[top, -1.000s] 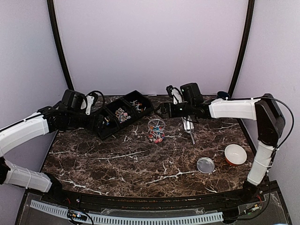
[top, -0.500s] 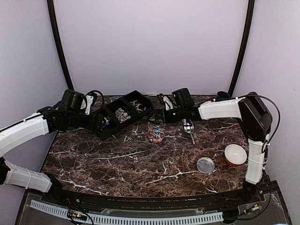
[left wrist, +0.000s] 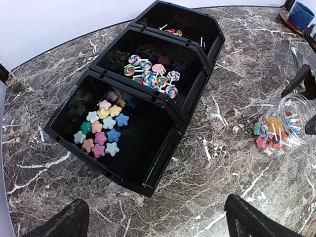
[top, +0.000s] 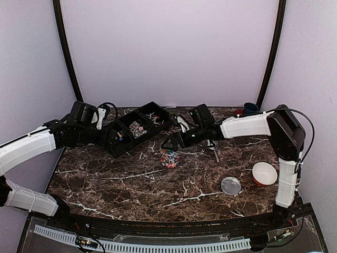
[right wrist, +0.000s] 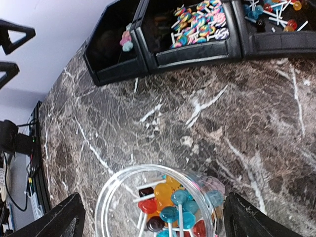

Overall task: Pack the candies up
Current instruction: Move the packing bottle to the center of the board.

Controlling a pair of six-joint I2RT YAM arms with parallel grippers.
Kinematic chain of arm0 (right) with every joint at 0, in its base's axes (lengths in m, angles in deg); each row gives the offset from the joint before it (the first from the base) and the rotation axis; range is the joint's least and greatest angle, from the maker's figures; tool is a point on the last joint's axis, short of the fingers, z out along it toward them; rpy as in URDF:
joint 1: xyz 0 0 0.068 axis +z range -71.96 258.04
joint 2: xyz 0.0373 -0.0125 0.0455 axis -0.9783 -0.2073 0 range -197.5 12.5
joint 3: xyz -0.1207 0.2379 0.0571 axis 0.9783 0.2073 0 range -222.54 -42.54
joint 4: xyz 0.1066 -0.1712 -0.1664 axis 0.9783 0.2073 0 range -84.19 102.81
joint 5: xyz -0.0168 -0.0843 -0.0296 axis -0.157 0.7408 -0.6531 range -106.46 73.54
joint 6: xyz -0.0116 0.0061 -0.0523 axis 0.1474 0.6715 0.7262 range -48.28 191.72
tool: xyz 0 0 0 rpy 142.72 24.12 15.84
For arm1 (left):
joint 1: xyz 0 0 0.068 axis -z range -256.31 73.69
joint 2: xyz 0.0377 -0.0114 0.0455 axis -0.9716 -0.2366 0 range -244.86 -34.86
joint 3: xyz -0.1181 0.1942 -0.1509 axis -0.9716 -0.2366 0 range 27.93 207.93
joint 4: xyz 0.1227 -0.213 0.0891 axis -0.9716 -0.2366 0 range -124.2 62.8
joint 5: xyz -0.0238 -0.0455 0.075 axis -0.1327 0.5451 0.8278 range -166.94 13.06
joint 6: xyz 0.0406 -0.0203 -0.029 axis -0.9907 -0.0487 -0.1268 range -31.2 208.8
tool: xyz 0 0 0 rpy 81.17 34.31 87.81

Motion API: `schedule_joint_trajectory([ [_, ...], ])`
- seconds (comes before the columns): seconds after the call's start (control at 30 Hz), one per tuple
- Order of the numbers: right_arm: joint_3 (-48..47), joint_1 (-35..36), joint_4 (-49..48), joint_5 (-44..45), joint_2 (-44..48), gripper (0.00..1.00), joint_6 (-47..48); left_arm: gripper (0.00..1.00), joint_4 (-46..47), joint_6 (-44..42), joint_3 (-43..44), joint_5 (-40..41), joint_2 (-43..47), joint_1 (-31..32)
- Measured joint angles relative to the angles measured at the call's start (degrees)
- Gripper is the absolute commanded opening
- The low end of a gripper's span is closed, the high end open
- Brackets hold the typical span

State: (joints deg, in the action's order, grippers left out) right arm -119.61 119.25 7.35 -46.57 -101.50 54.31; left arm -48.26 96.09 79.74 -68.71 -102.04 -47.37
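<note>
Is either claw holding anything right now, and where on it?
Nothing is held. Left claw open and empty by the tray; right claw open, straddling the jar.

Open near left, crowded back
Bare tabletop point(top: 131, 179) spans the near left; the black tray point(top: 138, 128) blocks the back left, the jar point(top: 169, 157) sits between the spread fingers point(right wrist: 61, 217) of the right gripper point(right wrist: 153, 210), and the lid point(top: 230, 185) and bowl point(top: 264, 173) occupy the near right.

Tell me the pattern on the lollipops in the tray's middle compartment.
Multicoloured spiral swirls on the lollipops, with white sticks; clearest in the left wrist view.
</note>
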Motion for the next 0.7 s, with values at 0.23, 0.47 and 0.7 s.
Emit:
schedule_joint_trajectory([
  [0.23, 4.83, 1.29, 3.23, -0.02, 4.15, 0.98, 2.86, 0.99, -0.02, -0.02, 0.0, -0.31, -0.37, 0.0],
  [0.47, 7.87, 2.29, 6.51, 4.79, 10.16, 0.99, 5.68, 0.99, -0.02, -0.02, 0.0, -0.46, -0.42, 0.0],
  [0.7, 14.05, 2.38, 10.05, 16.37, 20.85, 0.98, 8.2, 0.99, -0.04, -0.02, 0.0, -0.46, -0.42, 0.0],
])
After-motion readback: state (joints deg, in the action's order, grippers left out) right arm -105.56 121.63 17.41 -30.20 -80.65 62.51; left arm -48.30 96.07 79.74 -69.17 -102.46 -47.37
